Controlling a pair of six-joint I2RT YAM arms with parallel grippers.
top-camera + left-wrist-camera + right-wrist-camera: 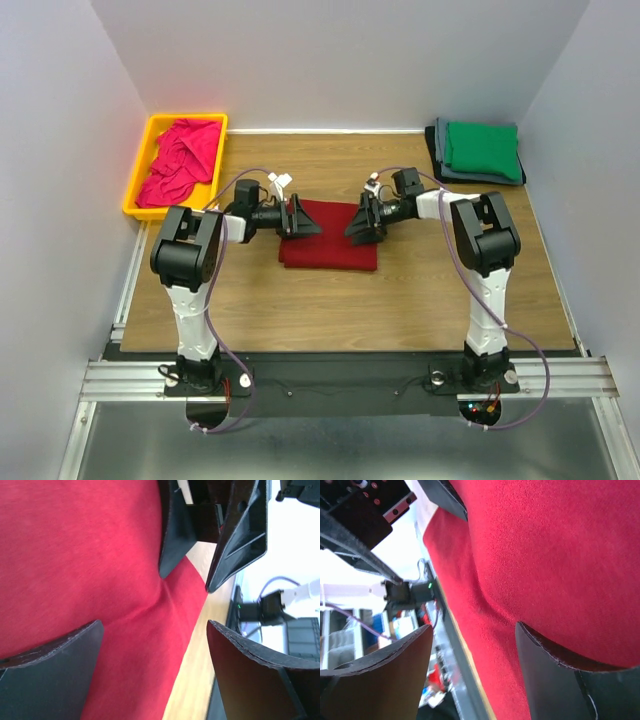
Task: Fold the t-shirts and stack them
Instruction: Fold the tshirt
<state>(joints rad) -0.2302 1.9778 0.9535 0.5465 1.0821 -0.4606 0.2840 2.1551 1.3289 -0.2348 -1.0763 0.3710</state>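
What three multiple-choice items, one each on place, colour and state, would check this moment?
1. Where does the magenta-pink t-shirt lie?
A. in the yellow bin
B. at the table's middle
C. in a gripper

2. What colour is the uppermost t-shirt at back right?
A. black
B. green
C. red

3. How do the fingers of the left gripper and right gripper stand?
A. shut on cloth
B. shut, empty
C. open

1 A: it lies bunched inside the bin.
2 B: green cloth tops that pile.
3 C: both wrist views show the fingers spread apart.
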